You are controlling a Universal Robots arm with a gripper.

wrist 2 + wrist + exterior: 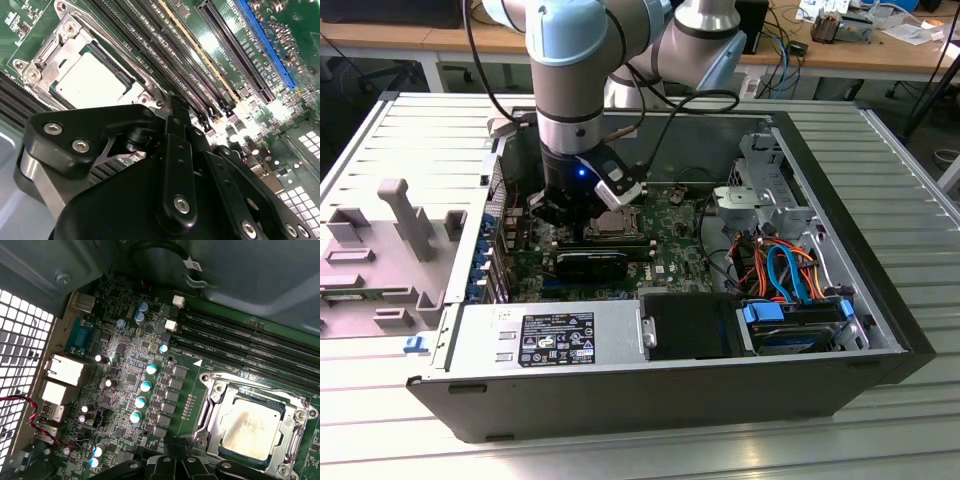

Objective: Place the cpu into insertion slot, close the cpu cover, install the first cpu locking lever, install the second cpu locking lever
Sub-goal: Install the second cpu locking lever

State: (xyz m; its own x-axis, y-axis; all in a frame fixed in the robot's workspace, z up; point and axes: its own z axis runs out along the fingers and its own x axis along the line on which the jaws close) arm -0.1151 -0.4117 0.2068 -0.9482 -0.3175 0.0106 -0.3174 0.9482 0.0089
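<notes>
CPU [252, 430] sits in its insertion slot [216, 390] under the closed cpu cover [212, 412] on the green motherboard [125, 365], while the gripper [172, 107] hovers just beside the socket, fingers seemingly together, holding nothing.

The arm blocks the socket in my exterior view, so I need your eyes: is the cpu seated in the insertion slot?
Observer: Yes, it is seated. In both wrist views the cpu lies flat with its silver top up.
Operator: Is the cover up or down?
Observer: The cpu cover lies down over it, and the chip's top shows through its window.
Operator: Where is the gripper?
Observer: In the second wrist view the gripper is close beside one corner of the cover. I cannot tell whether it touches.
</notes>
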